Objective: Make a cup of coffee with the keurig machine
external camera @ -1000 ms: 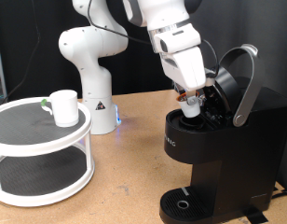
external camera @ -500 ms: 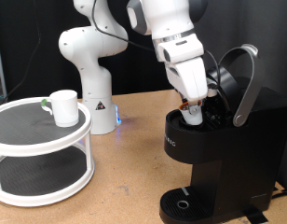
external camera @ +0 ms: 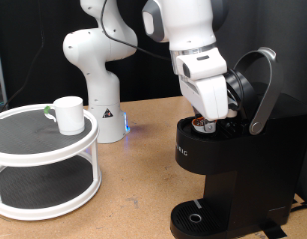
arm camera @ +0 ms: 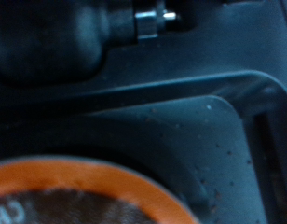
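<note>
We see the gripper (external camera: 209, 118) lowered into the open top of the keurig machine (external camera: 228, 169), whose lid is tipped up and back behind the fingers; whether they are spread or pinching we cannot tell. Just below them sits an orange-rimmed pod (arm camera: 83, 194). The machine stands upright on a wooden table (external camera: 134, 189). The cup (external camera: 67, 114) stands upright, well away from the fingers, on a white two-tier stand (external camera: 44, 164).

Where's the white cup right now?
In the exterior view, the cup sits at the left, on the top tier of the round white stand, far from the keurig machine.
</note>
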Controlling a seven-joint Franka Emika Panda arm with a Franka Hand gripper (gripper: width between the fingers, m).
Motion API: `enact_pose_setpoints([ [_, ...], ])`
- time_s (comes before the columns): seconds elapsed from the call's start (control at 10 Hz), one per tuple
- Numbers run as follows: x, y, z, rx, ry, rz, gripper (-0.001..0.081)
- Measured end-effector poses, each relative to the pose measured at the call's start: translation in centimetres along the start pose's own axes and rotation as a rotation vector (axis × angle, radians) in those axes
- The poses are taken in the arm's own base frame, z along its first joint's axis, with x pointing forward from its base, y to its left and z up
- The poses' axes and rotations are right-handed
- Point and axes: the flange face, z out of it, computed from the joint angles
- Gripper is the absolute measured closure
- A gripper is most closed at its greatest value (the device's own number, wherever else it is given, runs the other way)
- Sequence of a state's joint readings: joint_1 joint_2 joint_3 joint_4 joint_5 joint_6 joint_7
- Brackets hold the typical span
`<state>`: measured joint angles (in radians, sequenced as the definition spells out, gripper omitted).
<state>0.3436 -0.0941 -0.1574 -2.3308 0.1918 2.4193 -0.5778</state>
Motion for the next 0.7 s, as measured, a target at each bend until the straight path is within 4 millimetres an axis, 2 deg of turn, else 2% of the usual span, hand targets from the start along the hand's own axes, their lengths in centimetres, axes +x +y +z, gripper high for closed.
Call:
enact_pose_setpoints([
  [0.4,0.66,0.16,0.23,0.009,-0.035,-0.012,0.0372],
  [0.5,0.74,0.16,0.48,0.01,-0.039,-0.013,0.0201],
  [0.6,0.8,0.15,0.83,0.012,-0.044,-0.014,0.0201],
  [0.7,0.96,0.2,0.77,0.012,-0.039,-0.013,0.0048],
])
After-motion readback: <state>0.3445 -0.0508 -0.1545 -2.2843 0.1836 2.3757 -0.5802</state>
